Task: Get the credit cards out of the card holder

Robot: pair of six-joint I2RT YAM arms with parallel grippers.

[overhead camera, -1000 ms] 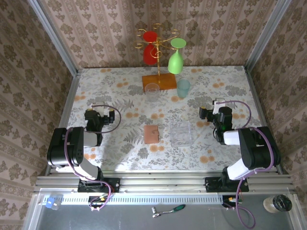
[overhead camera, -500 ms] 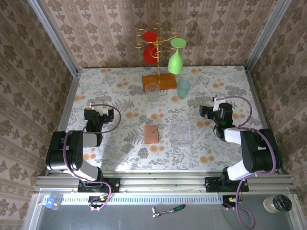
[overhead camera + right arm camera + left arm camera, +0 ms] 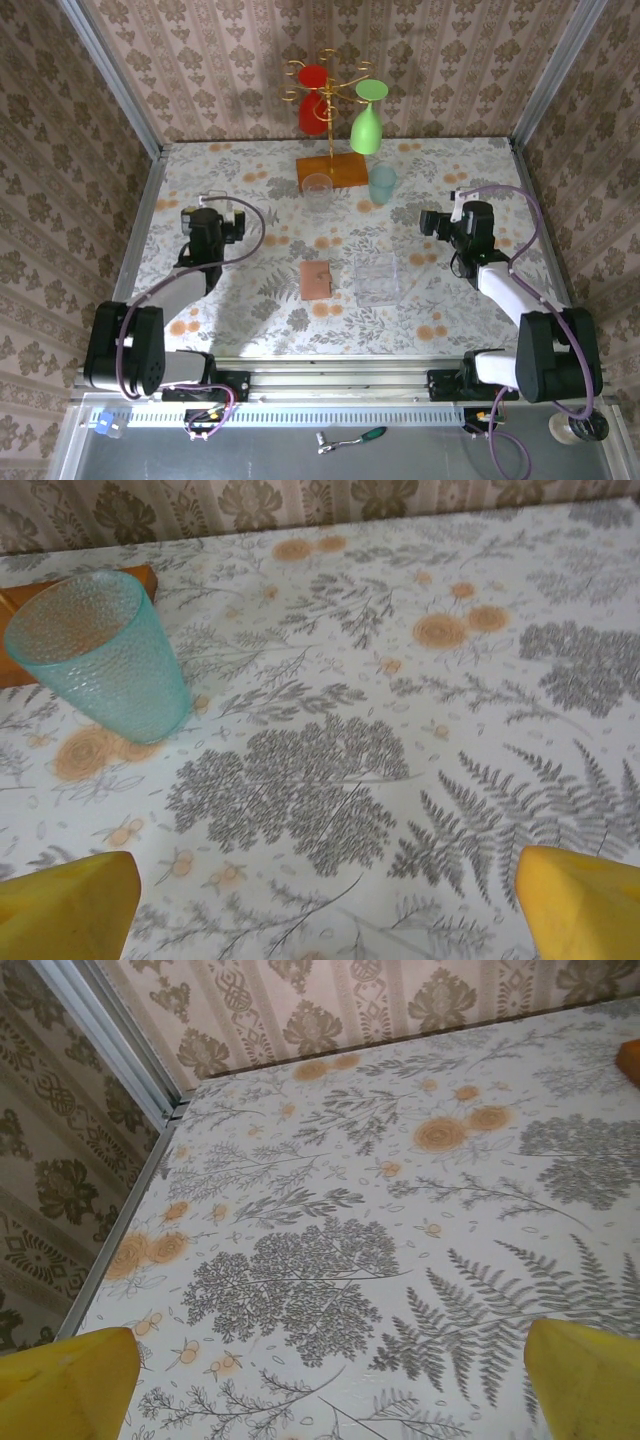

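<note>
Salmon-brown card holder (image 3: 316,279) closed, left hand (image 3: 325,1390) spread, right hand (image 3: 325,905) spread

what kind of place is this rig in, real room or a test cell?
Probably a staged test cell: wallpapered panels in metal framing, a floral-covered table, two arms bolted to a rail.

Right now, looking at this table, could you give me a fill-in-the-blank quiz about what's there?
The card holder lies flat and ____.
The clear box sits to its ____ in the top view.
From the gold rack hang a red glass and a ____ one.
The teal cup stands ____ near the rack's orange base.
Missing words: closed; right; green; upright.
</note>
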